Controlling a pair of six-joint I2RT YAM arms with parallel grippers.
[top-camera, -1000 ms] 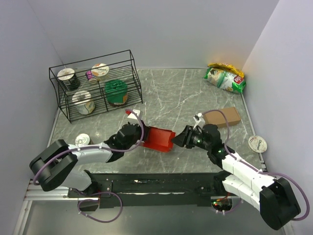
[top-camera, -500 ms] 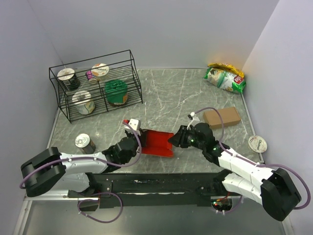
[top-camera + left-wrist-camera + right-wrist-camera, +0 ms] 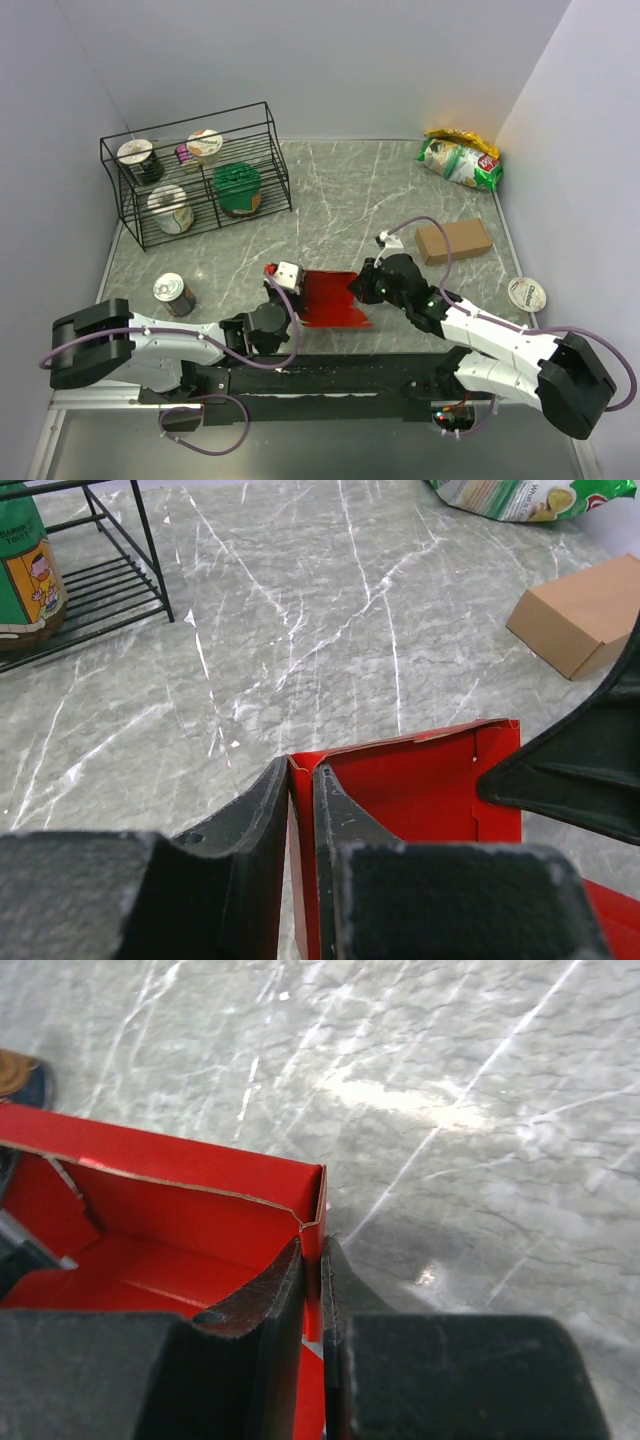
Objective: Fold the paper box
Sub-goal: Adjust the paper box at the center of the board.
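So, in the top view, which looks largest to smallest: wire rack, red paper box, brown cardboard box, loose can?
1. wire rack
2. paper box
3. brown cardboard box
4. loose can

One high overview and two close wrist views, all meeting at the paper box (image 3: 330, 298).
The top camera sat above and behind the arm bases, looking down and forward over the whole bench (image 3: 380, 190), with the paper box near its front edge. The left wrist camera rode just behind the left gripper (image 3: 301, 770), very near the paper box's left wall, facing across it toward the brown cardboard box (image 3: 585, 615) beyond; the top view shared that carton. The right wrist camera sat just behind the right gripper (image 3: 312, 1245), equally close at the opposite wall, looking down over it onto the bench beyond.
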